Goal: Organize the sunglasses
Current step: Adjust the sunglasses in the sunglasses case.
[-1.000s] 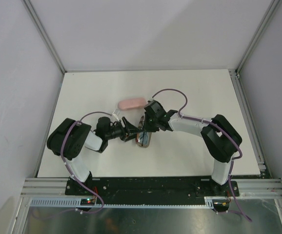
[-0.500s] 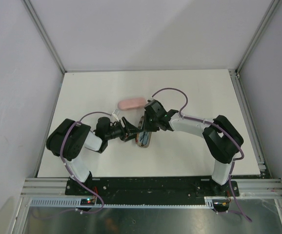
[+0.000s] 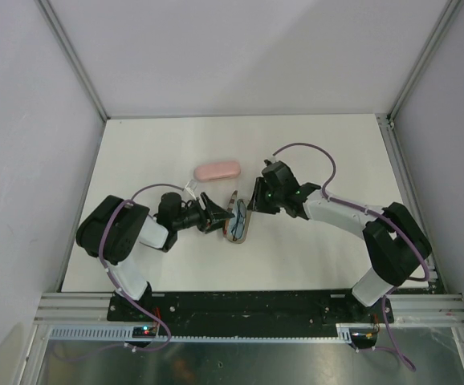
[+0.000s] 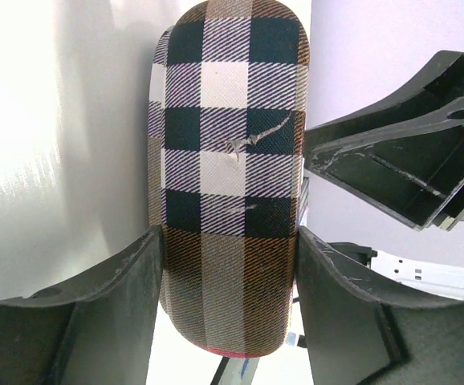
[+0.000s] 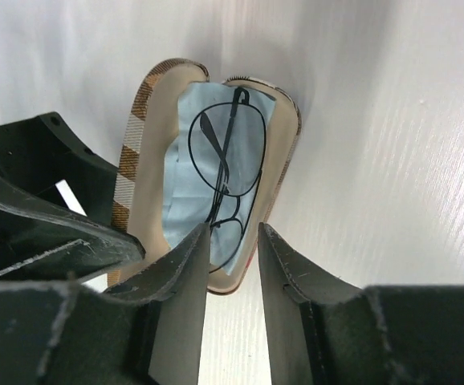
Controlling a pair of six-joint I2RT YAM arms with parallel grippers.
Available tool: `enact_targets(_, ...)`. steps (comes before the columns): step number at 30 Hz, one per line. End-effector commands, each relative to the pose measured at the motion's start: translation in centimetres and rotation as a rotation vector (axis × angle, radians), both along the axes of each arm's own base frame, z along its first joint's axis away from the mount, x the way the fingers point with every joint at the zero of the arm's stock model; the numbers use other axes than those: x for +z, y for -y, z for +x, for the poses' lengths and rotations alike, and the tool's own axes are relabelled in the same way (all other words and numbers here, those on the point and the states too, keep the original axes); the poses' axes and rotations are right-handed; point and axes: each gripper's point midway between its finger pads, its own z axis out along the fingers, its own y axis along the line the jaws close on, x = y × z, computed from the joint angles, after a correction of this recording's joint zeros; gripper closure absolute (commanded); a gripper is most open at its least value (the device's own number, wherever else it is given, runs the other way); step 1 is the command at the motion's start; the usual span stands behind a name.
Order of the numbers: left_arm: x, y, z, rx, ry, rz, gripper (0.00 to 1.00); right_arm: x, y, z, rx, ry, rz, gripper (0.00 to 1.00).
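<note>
Your right gripper (image 5: 234,228) hangs just short of the near end of the open checkered case (image 5: 132,144). Its jaws are narrowly apart and nothing is between them. The wire sunglasses (image 5: 224,172) lie inside that case, folded, just beyond your right fingertips and not touching them. They rest on a light blue cloth (image 5: 180,160) that lines the tray, and the lid stands up along the tray's left side. Your left gripper (image 3: 210,215) is closed on the case from the other side: in its wrist view both fingers (image 4: 128,281) press against the long checkered flanks near one end. Seen from above, the two grippers face each other across the case, the left one touching it and the right one drawn a little off to the right. A pink case (image 3: 217,170) lies closed near the checkered one, on its far side. The white table (image 3: 336,144) spreads wide to the far side and the right, and its side edges are well apart from both grippers.
</note>
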Motion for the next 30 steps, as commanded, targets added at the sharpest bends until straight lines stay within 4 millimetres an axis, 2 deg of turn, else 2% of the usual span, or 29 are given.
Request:
enact_targets(1,2.7,0.7,0.2,-0.043,0.113,-0.044,0.4,1.2,-0.8,0.4,0.07,0.086,0.03,0.64)
enact_targets(11,2.9,0.8,0.2,-0.054,0.113,-0.05,0.4,1.7,-3.6,1.8,0.166,0.175,0.121,0.73)
enact_targets(16,2.9,0.8,0.0,-0.06,0.112,-0.05,0.4,0.5,-4.0,2.2,0.176,0.164,0.133,0.74)
enact_targets(22,2.9,0.9,0.1,-0.062,0.112,-0.049,0.41,-1.9,-5.0,2.0,0.193,0.107,0.153,0.75)
enact_targets(30,2.9,1.0,0.0,-0.067,0.111,-0.051,0.41,-3.9,-6.4,1.4,0.212,0.066,0.179,0.76)
